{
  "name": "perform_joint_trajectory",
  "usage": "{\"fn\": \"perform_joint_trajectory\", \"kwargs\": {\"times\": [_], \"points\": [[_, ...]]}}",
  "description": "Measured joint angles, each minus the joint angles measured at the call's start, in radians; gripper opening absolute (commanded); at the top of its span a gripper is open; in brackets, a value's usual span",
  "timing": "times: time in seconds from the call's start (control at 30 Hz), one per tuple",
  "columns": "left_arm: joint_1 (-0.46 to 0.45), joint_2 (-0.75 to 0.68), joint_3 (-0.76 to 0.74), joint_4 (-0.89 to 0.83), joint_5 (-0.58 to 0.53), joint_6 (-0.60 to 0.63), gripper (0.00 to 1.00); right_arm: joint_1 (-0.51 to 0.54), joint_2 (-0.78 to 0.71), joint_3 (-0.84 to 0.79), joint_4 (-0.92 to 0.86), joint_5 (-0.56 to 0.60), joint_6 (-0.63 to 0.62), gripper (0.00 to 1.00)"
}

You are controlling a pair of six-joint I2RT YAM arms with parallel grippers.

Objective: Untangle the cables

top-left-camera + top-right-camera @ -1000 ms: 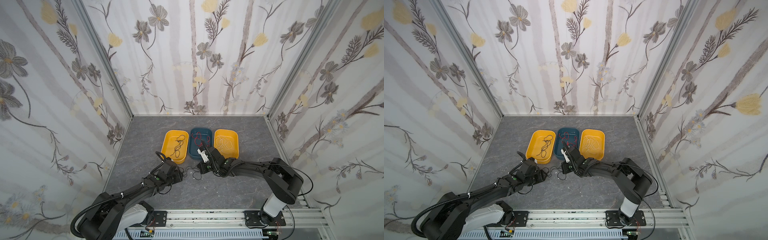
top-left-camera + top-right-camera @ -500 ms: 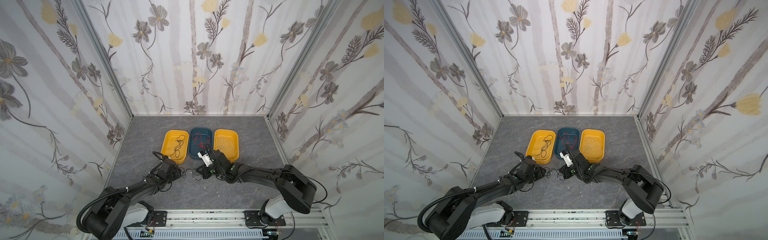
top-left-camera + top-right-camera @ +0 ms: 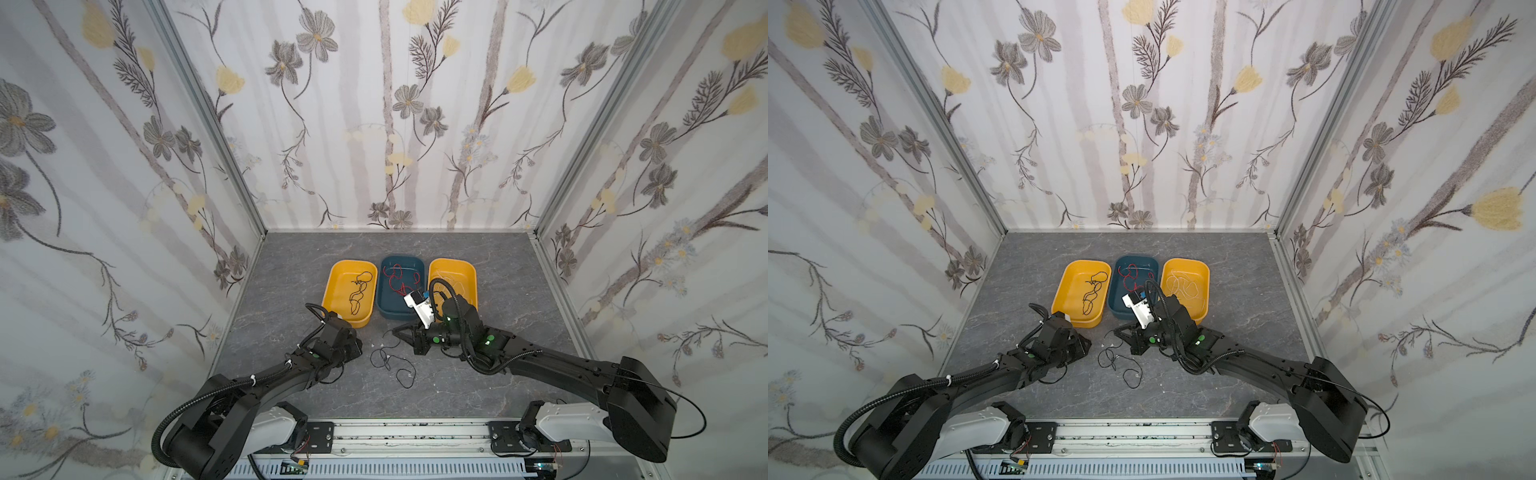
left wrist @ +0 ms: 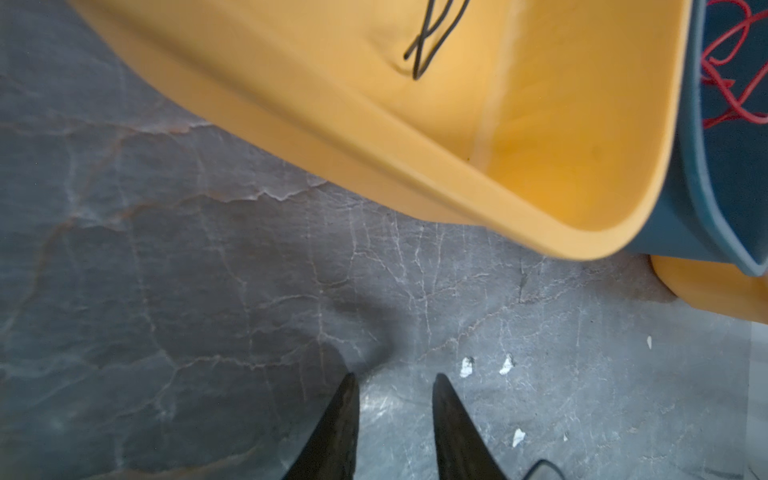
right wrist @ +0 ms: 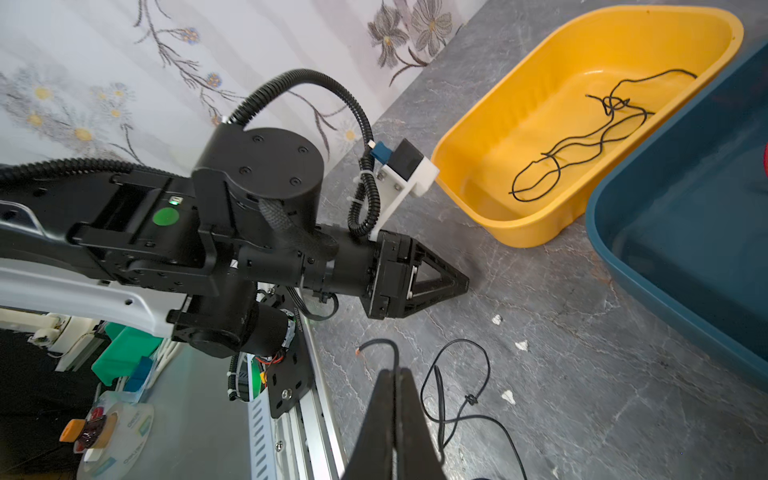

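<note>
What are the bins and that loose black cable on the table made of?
The yellow bin and blue bin: likely moulded plastic, smooth, slightly glossy, rounded rims. The loose black cable: thin limp wire, probably matte plastic insulation; one end shows a coppery tip.

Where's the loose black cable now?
In both top views the black cable hangs from the right gripper, the rest on the table between the left gripper and right gripper, near the blue tray.

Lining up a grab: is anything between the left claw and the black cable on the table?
Nothing visible: only bare table lies between the left claw and the black cable.
</note>
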Motion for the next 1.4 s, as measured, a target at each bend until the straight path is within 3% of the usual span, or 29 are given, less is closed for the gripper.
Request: {"fn": "perform_joint_trajectory", "kwargs": {"times": [0.5, 0.67, 0.83, 1.4], "points": [[0.001, -0.417, -0.135, 0.129, 0.159, 0.054, 0.44, -0.074, -0.08, 0.003, 0.014, -0.034, 0.055, 0.0], [0.001, -0.468, -0.142, 0.183, 0.206, 0.047, 0.58, -0.11, -0.106, 0.003, 0.028, -0.049, 0.088, 0.0], [-0.014, -0.417, -0.142, 0.269, 0.263, 0.048, 0.68, -0.118, -0.109, 0.004, 0.036, -0.064, 0.11, 0.0], [-0.15, -0.068, -0.053, 0.396, 0.301, 0.161, 0.77, -0.122, -0.169, 0.004, 0.042, -0.09, 0.162, 0.0]]}}
